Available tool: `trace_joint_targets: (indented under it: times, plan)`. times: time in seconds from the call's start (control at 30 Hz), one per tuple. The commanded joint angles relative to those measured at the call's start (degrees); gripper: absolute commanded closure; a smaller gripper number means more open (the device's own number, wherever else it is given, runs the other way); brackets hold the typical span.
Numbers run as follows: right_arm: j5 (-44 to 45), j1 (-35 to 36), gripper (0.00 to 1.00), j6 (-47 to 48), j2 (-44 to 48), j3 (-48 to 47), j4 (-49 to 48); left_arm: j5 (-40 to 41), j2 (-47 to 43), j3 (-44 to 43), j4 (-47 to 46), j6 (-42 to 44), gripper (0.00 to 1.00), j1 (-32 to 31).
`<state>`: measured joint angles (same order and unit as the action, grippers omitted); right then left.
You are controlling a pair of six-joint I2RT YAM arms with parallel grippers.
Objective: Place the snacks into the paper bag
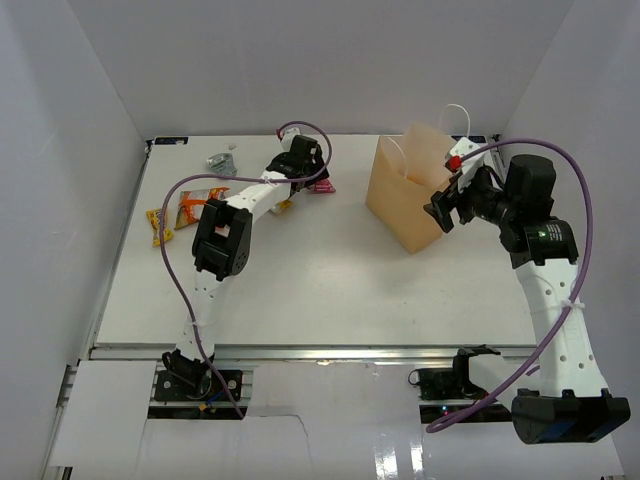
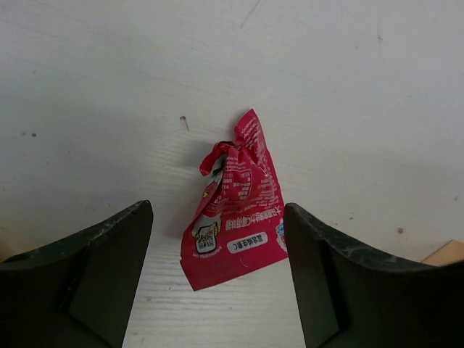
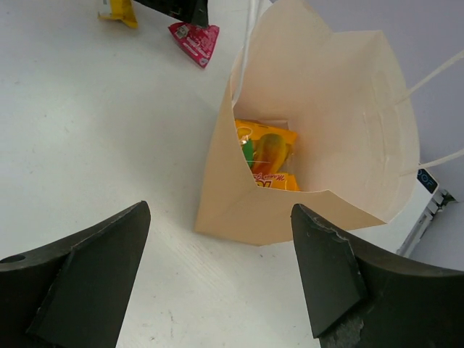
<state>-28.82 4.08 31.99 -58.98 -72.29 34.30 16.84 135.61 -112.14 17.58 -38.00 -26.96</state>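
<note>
A pink wrapper (image 2: 235,210) lies crumpled on the white table, just ahead of and between the fingertips of my open left gripper (image 2: 217,290). From above the left gripper (image 1: 312,175) hovers over this wrapper (image 1: 323,186) at the far middle. The tan paper bag (image 1: 408,195) stands open at the far right. My right gripper (image 1: 443,212) is open and empty, hanging above the bag's near side (image 3: 290,210). An orange packet (image 3: 270,152) lies inside the bag. The pink wrapper also shows in the right wrist view (image 3: 194,40).
An orange-white bag (image 1: 197,205), a yellow packet (image 1: 160,226) and a silver foil packet (image 1: 221,161) lie at the far left. Another yellow packet (image 1: 284,206) lies by the left forearm. White walls enclose the table on three sides.
</note>
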Motion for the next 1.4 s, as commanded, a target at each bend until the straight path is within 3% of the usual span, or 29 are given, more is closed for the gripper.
trace_joint_targets:
  times: [0.0,0.2,0.33,0.47,0.57,0.67,0.93,1.1,1.13,1.2,1.23,1.37]
  plan:
    - [-3.61,-0.3,0.16,-0.52,0.27,-0.13,0.06,-2.33,0.17,-3.53,0.52,5.21,0.18,0.68]
    - [-8.26,-0.3,0.16,-0.7,-0.61,-0.57,0.59,-10.68,0.88,-0.28,-3.34,5.74,0.37,1.03]
    - [-14.93,-0.3,0.17,1.49,-0.7,-1.36,3.66,-13.15,-0.08,2.36,-5.54,5.65,0.57,1.21]
    - [-27.24,-0.04,0.18,5.54,-0.7,-2.42,9.98,-15.16,-2.8,6.57,-8.35,5.92,0.69,1.82]
    - [-30.42,0.93,0.2,5.02,-0.87,-1.54,11.57,-16.75,-5.0,9.47,-10.45,5.83,0.84,2.44]
    - [-30.51,2.51,0.26,4.49,-0.78,-0.13,13.07,-21.23,-10.18,16.4,-14.66,6.18,0.91,2.97]
    - [-19.72,11.47,0.35,-1.83,-1.75,4.26,9.03,-38.95,-33.61,45.81,-27.51,6.01,0.98,3.67]
    - [-13.2,17.45,0.36,-14.3,-3.68,9.79,1.31,-50.49,-47.96,63.42,-32.17,6.18,0.99,3.58]
    - [-11.54,18.94,0.32,-16.58,-4.03,10.5,-0.27,-52.94,-53.29,66.49,-33.74,5.66,0.99,3.23]
    - [-9.95,20.26,0.03,-23.09,-5.09,12.34,-5.55,-55.33,-58.42,74.41,-35.77,4.0,0.99,2.79]
    - [-10.2,21.14,0.1,-25.11,-5.61,12.52,-7.22,-56.12,-60.88,76.43,-36.91,3.2,0.99,2.01]
    - [-13.1,21.85,0.1,-32.24,-10.43,12.0,-12.85,-58.15,-72.74,86.01,-40.87,-1.02,0.99,-1.59]
